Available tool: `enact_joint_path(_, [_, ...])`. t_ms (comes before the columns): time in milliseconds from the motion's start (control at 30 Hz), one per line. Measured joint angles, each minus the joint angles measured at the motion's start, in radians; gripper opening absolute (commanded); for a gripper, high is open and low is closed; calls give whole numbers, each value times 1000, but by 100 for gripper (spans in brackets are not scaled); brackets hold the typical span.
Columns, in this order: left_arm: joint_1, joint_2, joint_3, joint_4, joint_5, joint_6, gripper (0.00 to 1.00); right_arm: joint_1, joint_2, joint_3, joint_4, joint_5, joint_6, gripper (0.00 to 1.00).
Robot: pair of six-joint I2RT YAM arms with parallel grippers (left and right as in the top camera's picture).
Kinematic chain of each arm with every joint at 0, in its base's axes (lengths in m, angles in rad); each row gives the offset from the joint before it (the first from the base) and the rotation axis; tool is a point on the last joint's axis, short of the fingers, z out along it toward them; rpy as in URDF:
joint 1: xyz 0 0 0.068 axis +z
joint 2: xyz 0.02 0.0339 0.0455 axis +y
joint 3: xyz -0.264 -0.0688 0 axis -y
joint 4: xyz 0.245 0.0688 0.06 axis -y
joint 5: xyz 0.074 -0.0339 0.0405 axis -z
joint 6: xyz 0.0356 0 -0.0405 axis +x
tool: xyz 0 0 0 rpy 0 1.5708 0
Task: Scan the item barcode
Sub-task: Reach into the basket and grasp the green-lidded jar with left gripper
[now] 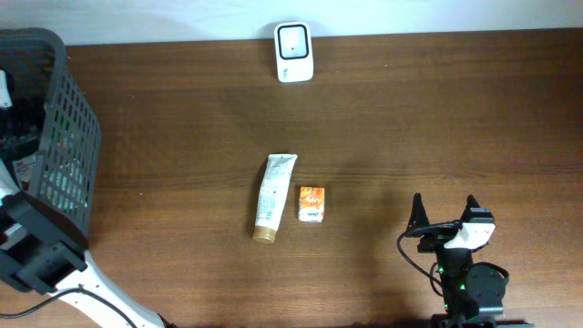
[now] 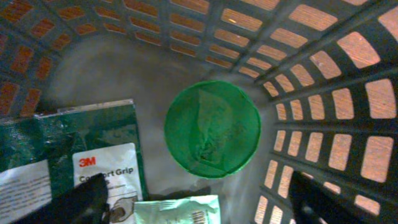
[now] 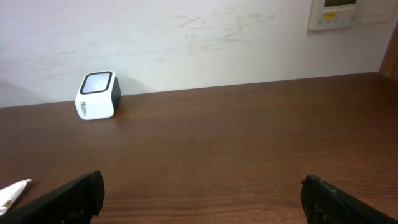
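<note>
1. Left claw [image 2: 196, 190]: I am inside the dark grey plastic mesh basket [image 1: 64, 155] at the left end of the brown wooden table [image 1: 437, 118]. My two black fingers [image 2: 78, 202] stand wide apart at the lower corners of the left wrist view. Nothing is gripped between them.

2. Basket contents below me:
- a round green plastic lid [image 2: 212, 129], lying flat close to the basket wall;
- a dark green 3M retail pack with a white label [image 2: 81, 155], to the left of the lid;
- a pale green packet with a printed barcode [image 2: 177, 210], at the bottom edge of the view, between my fingers.

3. Right claw [image 1: 444, 205]: I sit well above the table near its front right. My jaws are fully spread and hold nothing.

4. Items on the table: a white squeeze tube with a gold cap [image 1: 273, 210] lies mid-table, cap toward the front edge. A small orange-and-white carton [image 1: 311, 203] lies just beside it on the right, not touching.

5. Scanner: the white box-shaped barcode scanner with a dark window [image 1: 294, 52] stands at the far edge, against the wall, well apart from both items and both claws.
</note>
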Motion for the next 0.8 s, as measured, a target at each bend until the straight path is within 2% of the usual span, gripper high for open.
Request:
enact_joint_path(167, [0,0,0,58,-2,-1,99,0,0,0,0,0,0,98])
enact_joint_path(500, [-11,77,0,37,26,0,98,0,0,0,0,0,0,98])
enact_joint_path(767, [-14,138,-1,96,29,2,84,0,0,0,0,0,0,98])
enact_joint_path(800, [-15,138,-1,104,29,4,75,0,0,0,0,0,0,98])
